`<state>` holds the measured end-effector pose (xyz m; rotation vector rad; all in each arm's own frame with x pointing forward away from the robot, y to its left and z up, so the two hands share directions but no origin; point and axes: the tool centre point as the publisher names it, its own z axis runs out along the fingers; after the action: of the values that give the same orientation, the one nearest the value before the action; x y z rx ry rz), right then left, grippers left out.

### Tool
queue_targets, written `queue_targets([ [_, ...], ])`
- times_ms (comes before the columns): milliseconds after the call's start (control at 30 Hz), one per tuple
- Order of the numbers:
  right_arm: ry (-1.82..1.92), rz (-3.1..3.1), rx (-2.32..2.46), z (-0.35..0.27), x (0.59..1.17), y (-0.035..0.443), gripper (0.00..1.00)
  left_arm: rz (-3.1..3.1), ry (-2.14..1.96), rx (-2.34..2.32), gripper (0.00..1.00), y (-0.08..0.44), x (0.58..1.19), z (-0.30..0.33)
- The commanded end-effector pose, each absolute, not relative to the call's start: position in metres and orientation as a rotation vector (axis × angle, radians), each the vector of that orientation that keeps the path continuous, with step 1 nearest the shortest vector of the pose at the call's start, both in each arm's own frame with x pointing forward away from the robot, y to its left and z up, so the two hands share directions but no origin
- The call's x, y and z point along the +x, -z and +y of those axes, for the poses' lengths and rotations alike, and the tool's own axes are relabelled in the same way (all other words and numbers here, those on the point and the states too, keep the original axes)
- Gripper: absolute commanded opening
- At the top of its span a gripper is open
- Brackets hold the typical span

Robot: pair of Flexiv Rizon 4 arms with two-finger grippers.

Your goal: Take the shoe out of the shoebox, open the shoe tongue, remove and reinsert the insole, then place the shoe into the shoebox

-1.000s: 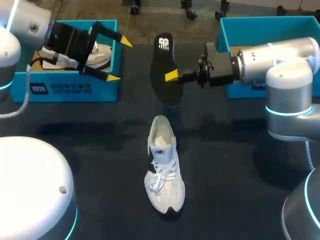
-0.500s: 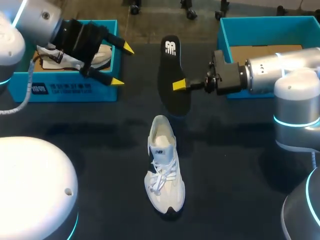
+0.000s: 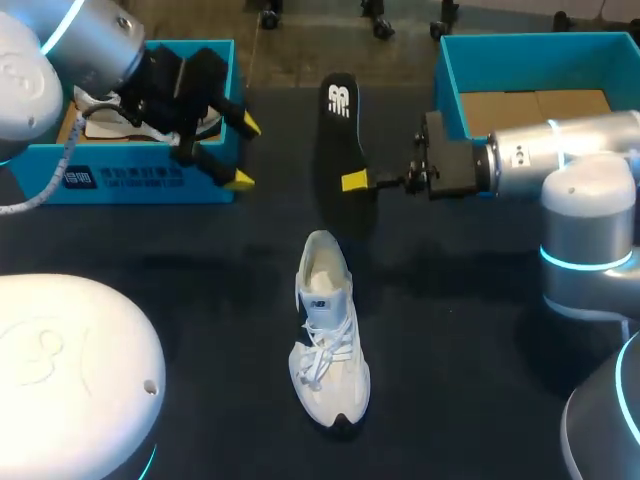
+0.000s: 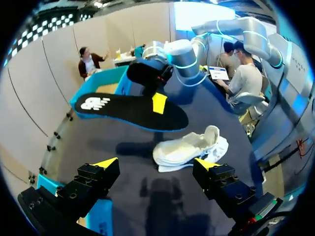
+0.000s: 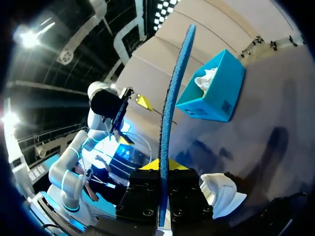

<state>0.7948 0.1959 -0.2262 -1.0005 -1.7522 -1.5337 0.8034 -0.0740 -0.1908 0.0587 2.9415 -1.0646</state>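
The white lace-up sneaker (image 3: pixel 328 335) stands on its sole on the dark table (image 3: pixel 480 330), touched by neither gripper. The left gripper (image 4: pixel 157 162) hangs with jaws wide apart and nothing between them; the sneaker lies ahead of them. The right gripper (image 3: pixel 355 181) is clamped on the long black foam insole (image 3: pixel 345 140), which it holds in the air beyond the sneaker's heel.

For reinsertion, I judge, the insole end nearest the sneaker should tip down into the mouth first, while the left jaws steady the heel.

The right wrist view shows the insole edge-on, blue underneath, pinched from two sides. The head view shows the turquoise shoebox (image 3: pixel 448 75) behind the right jaws.
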Motion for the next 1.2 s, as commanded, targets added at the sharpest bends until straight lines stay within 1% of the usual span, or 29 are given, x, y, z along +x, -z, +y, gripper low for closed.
queue_targets([
  [33, 1.608, -1.739, -0.987, 0.201, 0.786, 0.232, 0.00, 2.969, 1.032, 0.058, 1.00, 0.200, 0.785, -0.071],
  [100, 1.614, -1.755, -0.986, 0.204, 0.785, 0.238, 0.00, 2.984, 0.982, 0.211, 1.00, 0.211, 0.775, -0.071],
  [433, 1.614, -1.755, -0.986, 0.204, 0.785, 0.238, 0.00, 2.987, 0.978, 0.222, 1.00, 0.213, 0.774, -0.072],
  [533, 1.609, -1.769, -0.991, 0.208, 0.786, 0.243, 0.00, 2.991, 0.905, 0.272, 1.00, 0.236, 0.766, -0.084],
  [833, 1.655, -1.781, -0.954, 0.223, 0.778, 0.268, 0.00, 3.082, 0.903, 0.346, 1.00, 0.277, 0.760, -0.083],
  [1200, 1.651, -1.769, -0.948, 0.223, 0.778, 0.272, 0.00, 3.082, 0.903, 0.346, 1.00, 0.277, 0.760, -0.083],
])
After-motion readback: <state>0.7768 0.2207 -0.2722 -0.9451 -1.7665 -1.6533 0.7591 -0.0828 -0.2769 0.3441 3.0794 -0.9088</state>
